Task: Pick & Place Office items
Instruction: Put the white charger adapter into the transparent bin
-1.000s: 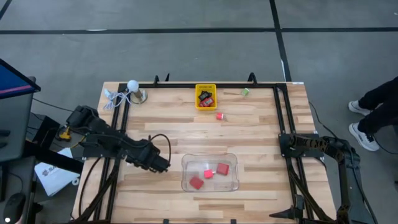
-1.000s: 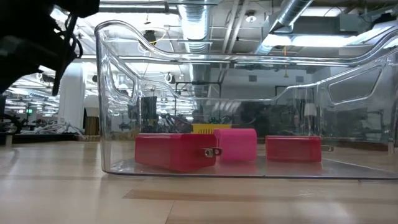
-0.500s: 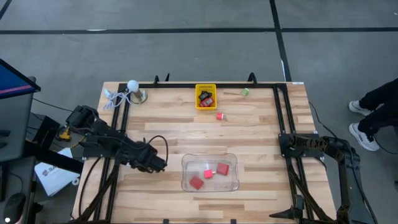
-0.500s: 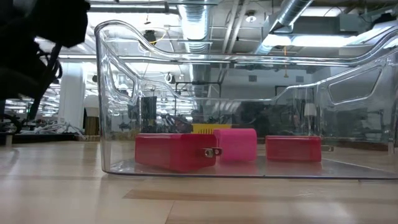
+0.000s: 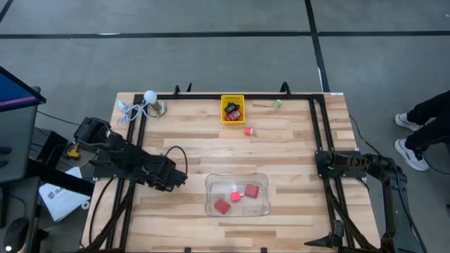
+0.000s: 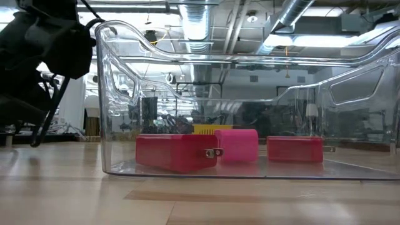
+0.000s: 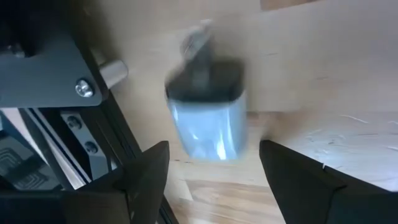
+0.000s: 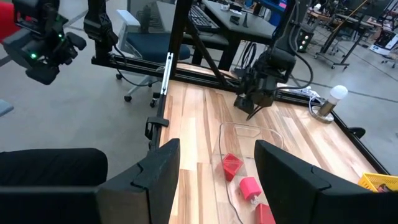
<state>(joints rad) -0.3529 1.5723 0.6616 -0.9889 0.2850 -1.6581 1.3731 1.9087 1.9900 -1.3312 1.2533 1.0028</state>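
My left gripper hovers open over the wood just left of the clear tray; in the low view its arm shows dark at the tray's left. In its wrist view the fingers stand apart, and a blurred light-blue piece with a black end lies on the table ahead of them, untouched. The arm hides that piece in the high view. Three red blocks lie on the tray floor. A lone red block and a green piece rest on the table. My right gripper waits open at the right side.
The yellow basket near the far edge holds several small dark and red pieces. A white ball with a cord sits at the far left corner. Black frame rails run along both sides. Mostly bare wood lies between basket and tray.
My left gripper has drawn back a little from the tray, toward the table's left and far edges. The blocks in the tray have stayed where they were.
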